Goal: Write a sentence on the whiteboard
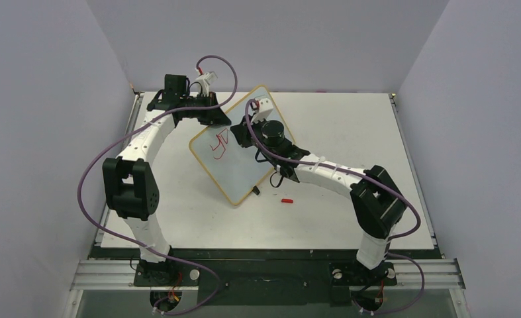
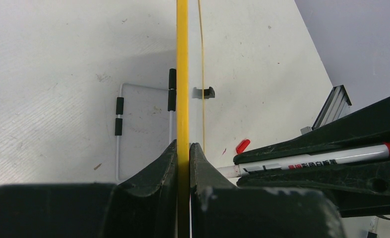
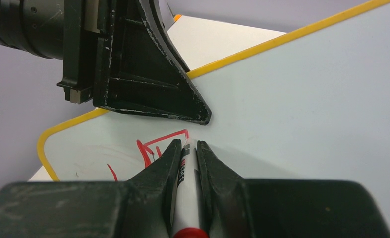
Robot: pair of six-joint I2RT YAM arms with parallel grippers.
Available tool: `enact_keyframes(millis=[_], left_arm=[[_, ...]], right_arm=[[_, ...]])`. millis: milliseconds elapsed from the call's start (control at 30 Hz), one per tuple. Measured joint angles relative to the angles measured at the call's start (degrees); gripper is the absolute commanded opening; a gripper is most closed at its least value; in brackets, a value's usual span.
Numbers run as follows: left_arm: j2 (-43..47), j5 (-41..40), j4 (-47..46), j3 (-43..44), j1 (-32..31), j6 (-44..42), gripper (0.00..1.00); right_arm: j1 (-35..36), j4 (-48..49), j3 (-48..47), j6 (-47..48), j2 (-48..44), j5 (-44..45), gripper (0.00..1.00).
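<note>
Currently, I hold the whiteboard (image 1: pixel 241 173) tilted, with the left gripper (image 2: pixel 183 147) clamped on its yellow frame. The right gripper (image 3: pixel 187 145) pinches the marker (image 3: pixel 185 171). The marker's long axis points straight into the board face, its tip beside the red strokes (image 3: pixel 153 145). Blank surface lies to the right in the wrist view.

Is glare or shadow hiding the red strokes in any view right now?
Top external: even light, no glare on the whiteboard, red strokes small but clear; right wrist: strokes sharp, soft shadow beside the marker; left wrist: whiteboard edge-on, writing unseen.
</note>
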State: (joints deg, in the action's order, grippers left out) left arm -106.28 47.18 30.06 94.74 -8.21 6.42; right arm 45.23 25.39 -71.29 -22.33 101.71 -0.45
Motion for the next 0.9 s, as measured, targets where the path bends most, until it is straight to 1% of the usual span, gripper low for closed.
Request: enact_keyframes(millis=[367,733,900], left_arm=[[0.31,-0.17,-0.61,-0.63,0.11,0.22,0.00],[0.31,-0.74,-0.76,-1.22,0.72,0.66,0.00],[0.33,-0.70,-0.81,-1.25,0.70,0.72,0.00]], right_arm=[[-0.63,0.02,-0.68,-0.57,1.27,-1.49,0.00],[-0.63,3.48,5.79,-0.85,0.31,-1.38,0.00],[-0.63,3.39,6.19,-0.87,0.07,-1.09,0.00]])
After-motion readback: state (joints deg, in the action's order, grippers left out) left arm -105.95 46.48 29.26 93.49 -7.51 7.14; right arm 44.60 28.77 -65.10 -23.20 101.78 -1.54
